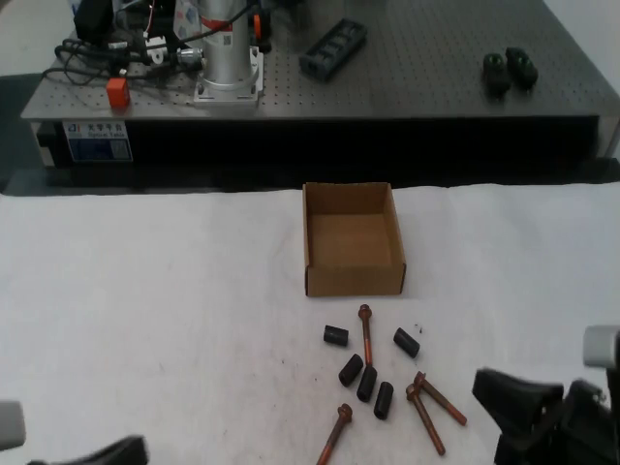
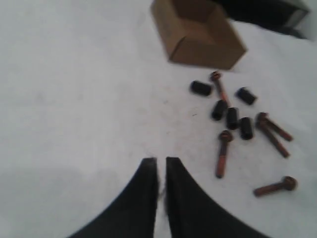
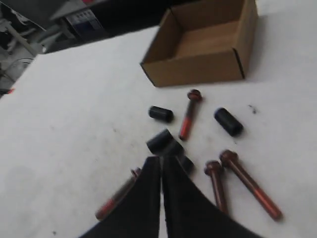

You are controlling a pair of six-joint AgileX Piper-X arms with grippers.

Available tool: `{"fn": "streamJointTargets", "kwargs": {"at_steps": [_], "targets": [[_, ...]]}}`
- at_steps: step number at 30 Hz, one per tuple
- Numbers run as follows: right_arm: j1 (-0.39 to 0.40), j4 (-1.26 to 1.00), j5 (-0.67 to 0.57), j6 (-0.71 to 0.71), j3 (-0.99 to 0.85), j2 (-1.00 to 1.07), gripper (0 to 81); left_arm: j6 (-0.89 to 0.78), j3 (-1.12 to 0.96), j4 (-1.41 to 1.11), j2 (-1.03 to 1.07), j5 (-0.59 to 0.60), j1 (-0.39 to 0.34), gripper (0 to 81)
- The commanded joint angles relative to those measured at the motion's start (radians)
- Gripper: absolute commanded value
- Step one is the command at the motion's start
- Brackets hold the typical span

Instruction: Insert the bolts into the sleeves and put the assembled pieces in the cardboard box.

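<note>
An open, empty cardboard box (image 1: 354,242) stands on the white cloth. In front of it lie several copper-coloured bolts (image 1: 366,332) and several short black sleeves (image 1: 367,384), all loose. My right gripper (image 1: 486,387) sits at the near right of the pile. In its wrist view the right gripper (image 3: 161,159) is shut and empty, its tips just short of a sleeve (image 3: 164,142), with the box (image 3: 203,49) beyond. My left gripper (image 1: 126,448) is at the near left. It (image 2: 161,161) is shut and empty, apart from the nearest bolt (image 2: 222,152) and the sleeves (image 2: 232,118).
A dark perforated bench (image 1: 407,58) lies beyond the cloth, carrying a metal post (image 1: 229,48), cables, an orange block (image 1: 117,91) and black parts (image 1: 332,46). White cloth (image 1: 145,310) stretches bare to the left of the box and the pile.
</note>
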Motion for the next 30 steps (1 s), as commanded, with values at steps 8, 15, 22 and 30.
{"fn": "streamJointTargets", "kwargs": {"at_steps": [8, 15, 22, 30], "targets": [[-0.002, 0.445, 0.113, -0.38, -0.546, 0.484, 22.9, 0.058, -0.048, -0.058, 0.21, 0.014, -0.004, 31.7], [-0.004, 0.715, 0.168, -0.565, -0.821, 0.869, 22.8, 0.08, -0.105, -0.066, 0.402, 0.029, -0.004, 29.3], [-0.004, 0.759, 0.173, -0.609, -0.921, 1.059, 22.8, 0.08, -0.112, -0.071, 0.445, 0.052, -0.004, 29.3], [-0.003, 0.759, 0.171, -0.648, -0.924, 1.123, 22.8, 0.08, -0.112, -0.071, 0.445, 0.052, -0.004, 29.3]]}}
